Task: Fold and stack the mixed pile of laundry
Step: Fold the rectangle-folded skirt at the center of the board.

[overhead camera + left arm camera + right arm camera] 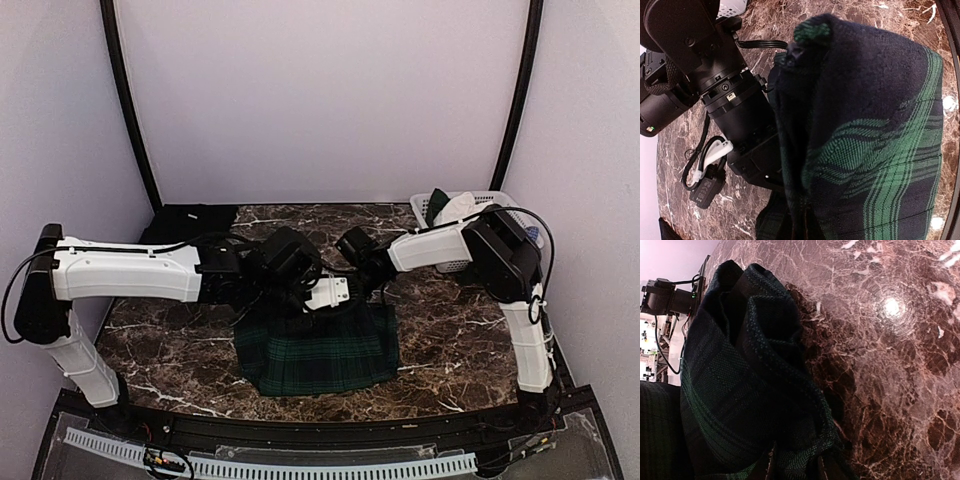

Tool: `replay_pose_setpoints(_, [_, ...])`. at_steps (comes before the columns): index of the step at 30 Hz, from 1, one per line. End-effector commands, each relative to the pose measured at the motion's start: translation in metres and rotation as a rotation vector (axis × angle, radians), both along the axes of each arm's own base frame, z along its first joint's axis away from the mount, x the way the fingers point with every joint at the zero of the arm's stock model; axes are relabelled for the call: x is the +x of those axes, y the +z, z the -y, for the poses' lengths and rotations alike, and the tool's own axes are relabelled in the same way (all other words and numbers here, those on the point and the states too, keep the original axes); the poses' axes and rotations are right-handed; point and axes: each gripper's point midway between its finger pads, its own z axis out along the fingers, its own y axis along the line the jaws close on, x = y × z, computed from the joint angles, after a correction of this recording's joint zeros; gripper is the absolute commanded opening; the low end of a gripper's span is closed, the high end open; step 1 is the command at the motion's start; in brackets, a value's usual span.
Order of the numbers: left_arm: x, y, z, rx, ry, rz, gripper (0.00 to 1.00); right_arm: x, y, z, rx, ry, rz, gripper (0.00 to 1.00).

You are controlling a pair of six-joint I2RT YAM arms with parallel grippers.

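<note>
The green-and-navy tartan skirt (318,352) hangs from my left gripper, its lower part spread on the marble table (450,340). My left gripper (298,290) is shut on the skirt's upper edge; in the left wrist view the cloth (875,125) fills the right part of the frame and bunches between the jaws (805,222). My right gripper (366,278) is partly open around the cloth a little to the right; the right wrist view shows the cloth (740,390) gathered between its fingers (795,467). A white bracket (328,292) shows between the grippers. A plain black cloth (190,222) lies flat at the back left.
A white slatted basket (428,206) stands at the back right with a dark green and a white garment (455,208) in it. The right arm's wrist (735,115) sits close beside the left gripper. Curved black posts rise at both back corners.
</note>
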Motion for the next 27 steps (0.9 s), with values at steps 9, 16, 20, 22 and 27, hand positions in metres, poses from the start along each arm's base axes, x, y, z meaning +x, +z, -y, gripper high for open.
replay_pose_setpoints(9, [0.04, -0.02, 0.004, -0.015, 0.046, 0.158, 0.0, 0.007, 0.04, -0.006, 0.07, -0.001, 0.002, 0.26])
replay_pose_setpoints(16, [0.027, -0.02, 0.006, -0.009, 0.022, 0.153, 0.0, 0.06, 0.081, 0.008, 0.098, -0.12, 0.057, 0.44])
replay_pose_setpoints(20, [0.025, -0.024, 0.005, -0.001, 0.022, 0.143, 0.0, 0.089, 0.083, 0.02, 0.089, -0.19, 0.056, 0.38])
replay_pose_setpoints(22, [0.028, -0.024, 0.005, 0.001, 0.03, 0.155, 0.01, 0.093, 0.072, 0.022, 0.073, -0.192, 0.029, 0.3])
replay_pose_setpoints(27, [0.032, -0.019, 0.007, -0.015, 0.034, 0.169, 0.01, 0.084, 0.044, 0.02, 0.048, -0.15, -0.024, 0.23])
